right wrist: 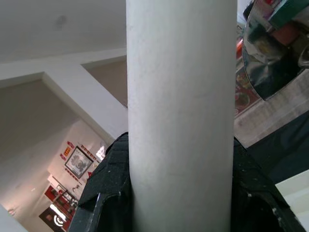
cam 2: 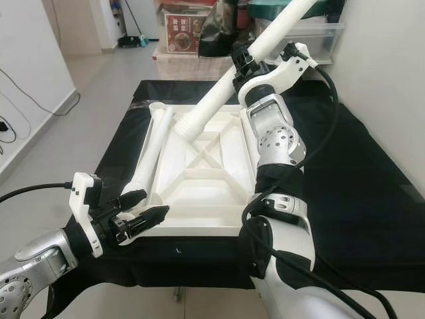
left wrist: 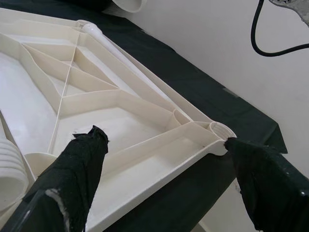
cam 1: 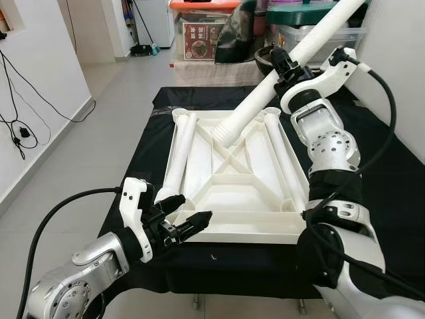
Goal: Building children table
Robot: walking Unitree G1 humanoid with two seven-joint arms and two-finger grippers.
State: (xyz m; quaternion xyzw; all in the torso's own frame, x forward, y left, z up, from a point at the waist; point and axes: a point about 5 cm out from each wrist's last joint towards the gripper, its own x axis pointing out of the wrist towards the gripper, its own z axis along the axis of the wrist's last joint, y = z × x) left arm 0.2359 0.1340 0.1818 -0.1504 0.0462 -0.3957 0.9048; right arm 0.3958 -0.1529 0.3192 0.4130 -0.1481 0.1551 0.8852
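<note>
A white plastic tabletop (cam 1: 246, 234) lies upside down on a black-covered surface. Two loose white legs rest in it, one along the left side (cam 1: 180, 149) and one along the right (cam 1: 282, 159). My right gripper (cam 1: 282, 66) is shut on a third white leg (cam 1: 265, 100), raised and slanting, its ribbed lower end hanging over the far middle of the tabletop. In the right wrist view that leg (right wrist: 178, 121) sits between the black fingers (right wrist: 111, 183). My left gripper (cam 1: 192, 207) is open at the tabletop's near left corner, its fingers (left wrist: 77, 164) spread over the rim (left wrist: 159, 159).
Black cloth (cam 1: 392, 193) covers the platform, wider on the right. Storage boxes and bags (cam 1: 199, 33) crowd the far end. A white wall runs close along the right. Cables (cam 1: 20, 133) hang above the grey floor by the left wall, where there is open floor.
</note>
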